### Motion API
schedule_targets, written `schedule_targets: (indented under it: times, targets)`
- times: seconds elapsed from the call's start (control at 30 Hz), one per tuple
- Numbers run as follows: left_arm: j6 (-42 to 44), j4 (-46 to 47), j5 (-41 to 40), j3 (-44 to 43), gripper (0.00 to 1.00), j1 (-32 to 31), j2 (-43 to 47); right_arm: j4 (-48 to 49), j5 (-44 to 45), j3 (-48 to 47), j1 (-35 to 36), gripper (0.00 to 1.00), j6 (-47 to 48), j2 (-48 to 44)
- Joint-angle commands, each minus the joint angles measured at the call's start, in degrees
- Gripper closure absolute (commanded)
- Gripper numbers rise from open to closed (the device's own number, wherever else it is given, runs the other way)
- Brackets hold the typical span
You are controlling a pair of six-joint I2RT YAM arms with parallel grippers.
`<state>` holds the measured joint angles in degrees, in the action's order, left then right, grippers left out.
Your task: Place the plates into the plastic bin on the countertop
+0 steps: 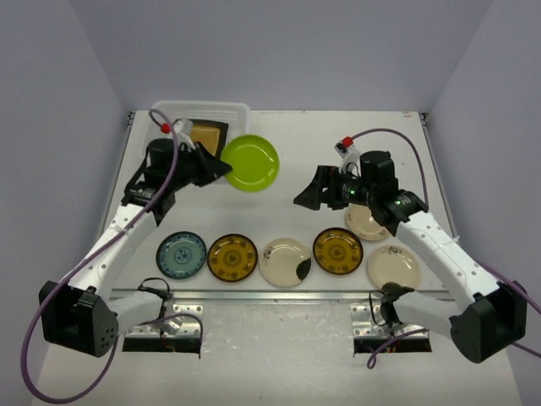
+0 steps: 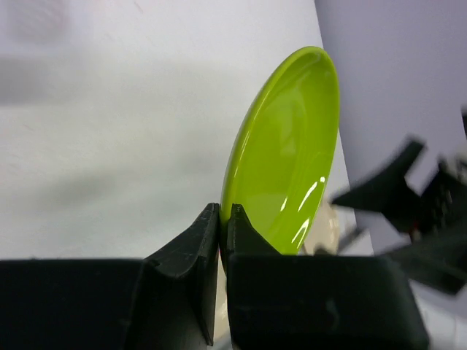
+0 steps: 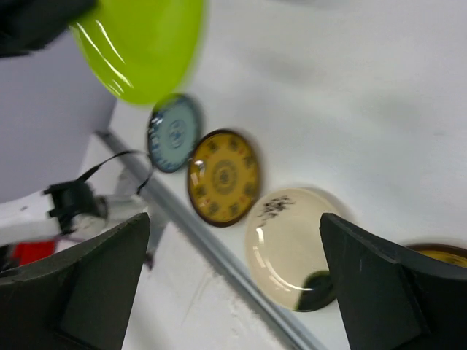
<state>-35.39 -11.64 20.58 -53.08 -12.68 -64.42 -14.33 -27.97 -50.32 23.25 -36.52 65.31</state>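
My left gripper is shut on the rim of the round lime-green plate and holds it just right of the plastic bin at the back left. In the left wrist view the jaws pinch the plate's edge, which stands tilted on edge. A dark-rimmed square plate with an amber centre lies in the bin. My right gripper is open and empty above the countertop, and it also shows in the right wrist view. The green plate also shows there.
A row of plates lies by the metal rail: blue patterned, yellow-brown, cream, yellow-brown, cream. Another cream plate lies partly under my right arm.
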Motion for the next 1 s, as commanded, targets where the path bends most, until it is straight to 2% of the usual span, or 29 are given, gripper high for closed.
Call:
schedule_targets:
  times: [0.0,0.03,0.1,0.17,0.23,0.27,0.37,0.53,0.63,0.73,0.77,0.8,0.9,0.93,0.97]
  targets:
    - [-8.9,-0.1,-16.2,-8.4,1.00,12.3,-4.2,-9.9,19.7,-2.0,-1.4,0.01,6.4,-8.9]
    - [-9.1,-0.1,-16.5,-9.9,1.00,14.4,-6.1,-10.8,20.4,-1.9,-1.5,0.01,6.5,-9.9]
    - [-10.8,-0.3,-22.3,-13.9,1.00,17.1,-12.6,-12.7,21.0,-1.1,-1.5,0.01,7.5,-11.9]
    - [-12.3,0.4,-25.9,-19.2,1.00,19.2,-21.9,-14.3,22.1,-0.4,-1.6,0.01,8.4,-13.4]
    - [-12.8,0.5,-25.6,-23.8,1.00,20.2,-28.1,-15.3,23.4,0.0,-1.7,0.01,9.1,-14.9]
    - [-12.5,0.1,-23.8,-30.0,1.00,20.9,-35.1,-16.3,24.5,0.3,-1.7,0.01,9.5,-16.9]
    - [-8.5,-5.9,-22.7,-42.3,1.00,21.2,-47.2,-18.1,28.1,0.6,-1.7,0.01,10.9,-20.5]
    - [-6.2,-8.1,-22.1,-49.1,1.00,21.7,-53.7,-20.4,31.0,-0.2,-1.8,0.01,12.2,-23.4]
    - [-5.8,-8.3,-20.6,-49.3,0.98,21.7,-55.4,-20.5,32.0,-0.6,-1.7,0.01,12.4,-23.2]
    - [-6.3,-7.1,-17.7,-45.5,0.92,21.7,-55.2,-20.5,33.0,-0.6,-1.8,0.01,12.7,-21.5]
    - [-6.5,-6.7,-17.3,-44.6,0.85,21.7,-54.8,-20.6,32.8,-0.6,-1.8,0.01,12.7,-21.1]
    - [-6.6,-6.7,-16.6,-44.0,0.74,21.7,-54.5,-20.6,32.6,-0.6,-1.8,0.01,12.7,-20.7]
    - [-6.1,-9.1,-18.0,-44.2,0.11,21.6,-52.7,-20.6,32.1,-1.1,-1.8,0.01,12.5,-19.9]
    - [-5.6,-9.4,-18.4,-44.1,0.03,21.6,-51.7,-20.6,32.1,-1.3,-1.8,0.01,12.6,-19.8]
    - [-5.0,-9.5,-18.6,-44.0,0.00,21.6,-50.6,-20.7,32.2,-1.4,-1.8,0.01,12.8,-19.7]
